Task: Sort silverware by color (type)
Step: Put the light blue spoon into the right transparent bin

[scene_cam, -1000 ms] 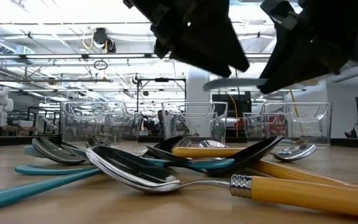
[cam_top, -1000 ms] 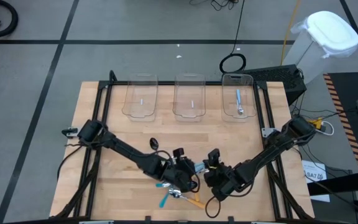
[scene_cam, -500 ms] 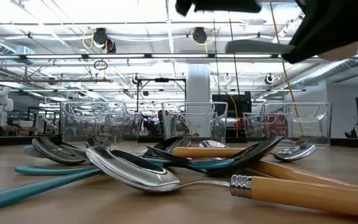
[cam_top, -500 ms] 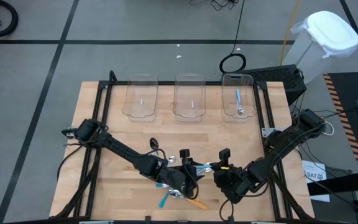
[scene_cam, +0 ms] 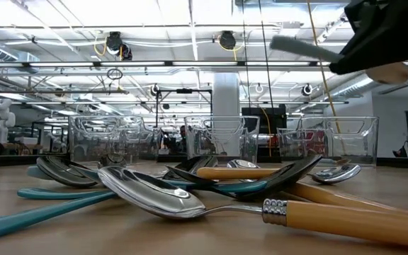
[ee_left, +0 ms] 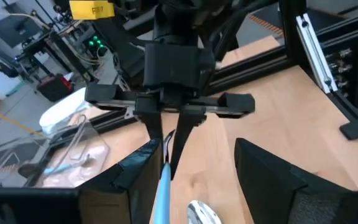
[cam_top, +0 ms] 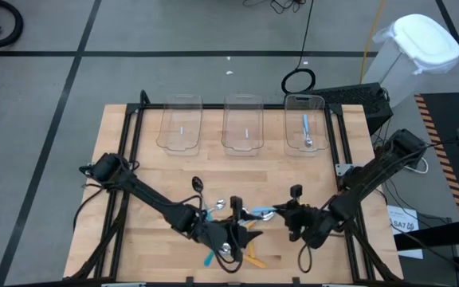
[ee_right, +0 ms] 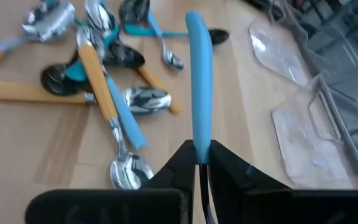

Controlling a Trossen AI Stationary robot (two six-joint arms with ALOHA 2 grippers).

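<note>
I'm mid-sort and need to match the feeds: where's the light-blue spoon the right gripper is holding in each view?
High: light-blue spoon, between the arms.
Low: upper right, in the right gripper.
Left wrist: centre bottom, pinched in the right gripper.
Right wrist: centre.
Shared landmark: the spoon pile.

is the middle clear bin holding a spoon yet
No, in the high view the middle bin looks empty, while only the right-hand bin holds a light-blue-handled spoon.

spoons [ee_right: 98, 68]: teal, orange, light-blue handles | bowls silver, black | table [cam_top: 134, 159]: light wood
</note>
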